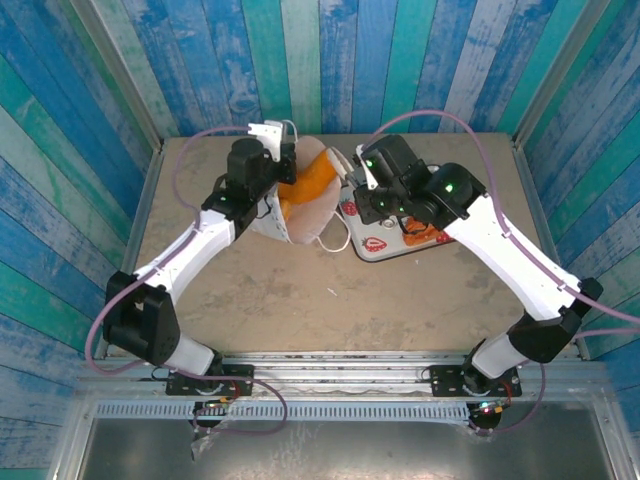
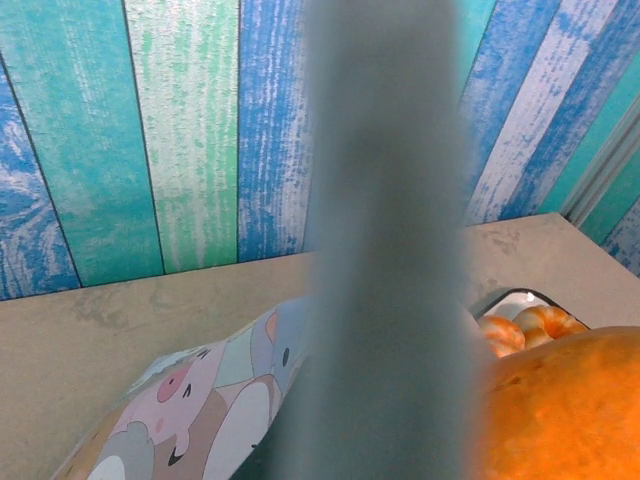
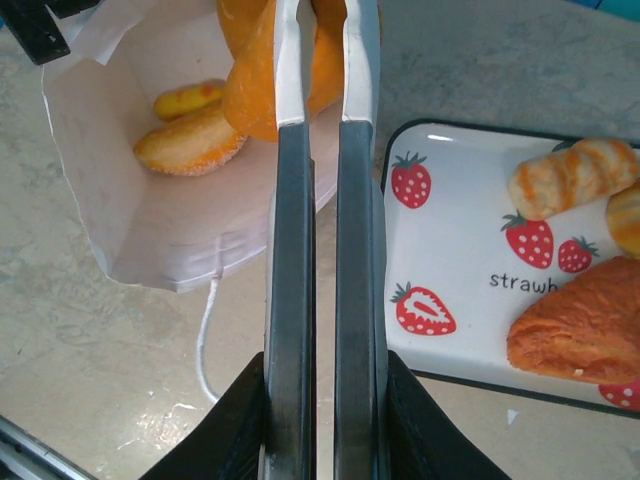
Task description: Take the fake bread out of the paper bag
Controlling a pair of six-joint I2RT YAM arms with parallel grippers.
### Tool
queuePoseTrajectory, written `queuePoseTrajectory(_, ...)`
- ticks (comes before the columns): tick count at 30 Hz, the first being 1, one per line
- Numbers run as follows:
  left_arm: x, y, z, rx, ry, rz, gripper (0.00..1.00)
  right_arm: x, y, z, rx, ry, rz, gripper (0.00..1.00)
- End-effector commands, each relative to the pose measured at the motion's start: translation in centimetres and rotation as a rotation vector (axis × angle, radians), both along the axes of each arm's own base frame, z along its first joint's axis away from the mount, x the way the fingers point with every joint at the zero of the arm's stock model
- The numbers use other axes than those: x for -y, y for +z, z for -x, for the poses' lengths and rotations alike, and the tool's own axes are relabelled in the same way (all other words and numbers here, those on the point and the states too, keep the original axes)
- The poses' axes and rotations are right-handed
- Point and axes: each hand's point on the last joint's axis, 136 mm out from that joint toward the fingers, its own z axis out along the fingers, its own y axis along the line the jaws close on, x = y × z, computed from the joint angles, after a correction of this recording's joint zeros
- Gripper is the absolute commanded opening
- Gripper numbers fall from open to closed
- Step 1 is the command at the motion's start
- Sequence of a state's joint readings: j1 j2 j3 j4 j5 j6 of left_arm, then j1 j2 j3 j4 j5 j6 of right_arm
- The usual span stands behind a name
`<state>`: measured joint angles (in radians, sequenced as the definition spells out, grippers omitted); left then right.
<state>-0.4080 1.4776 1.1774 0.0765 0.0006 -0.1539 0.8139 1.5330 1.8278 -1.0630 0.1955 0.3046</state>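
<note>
Pinning the tipped paper bag (image 1: 305, 220), mid-table, by its far rim with the left gripper (image 1: 278, 140), jaws pinched shut on the paper, apparently to hold the mouth agape rightward. Flanking it just right, as the likely landing spot: the strawberry tray (image 1: 372, 248). Clamping a long orange piece of the fake bread (image 3: 245, 80) at the bag's mouth with the right gripper (image 3: 325, 30), fingers nearly together. Revealing, from the right wrist, two smaller pastries (image 3: 190, 145) deep inside, where the overhead camera catches mostly orange; from the left wrist, the bag's cartoon band (image 2: 200, 400).
</note>
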Motion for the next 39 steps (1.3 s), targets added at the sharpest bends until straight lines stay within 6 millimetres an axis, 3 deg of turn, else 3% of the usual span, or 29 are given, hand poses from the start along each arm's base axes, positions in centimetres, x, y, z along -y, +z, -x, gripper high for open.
queuePoseTrajectory(1,-0.2,-0.1,-1.3,-0.024,0.057,0.005,0.0,1.1,3.5,-0.2,0.116,-0.015,-0.016,0.01)
queuePoseTrajectory(14,-1.2,-1.1,-2.9,-0.055,0.133,-0.056,0.0,4.3,9.2,1.1,0.267,-0.05,-0.058,0.0)
queuePoseTrajectory(22,-2.2,-1.1,-3.0,-0.047,0.175,-0.113,0.0,7.8,10.6,1.1,0.331,-0.148,0.011,0.01)
queuePoseTrajectory(28,-2.9,-0.8,-2.1,-0.032,0.188,-0.131,0.0,10.6,8.6,-0.4,0.298,-0.24,0.113,0.01)
queuePoseTrajectory(39,-3.0,0.4,-1.3,-0.007,0.175,-0.095,0.0,12.9,4.0,-1.2,0.226,-0.316,0.282,0.01)
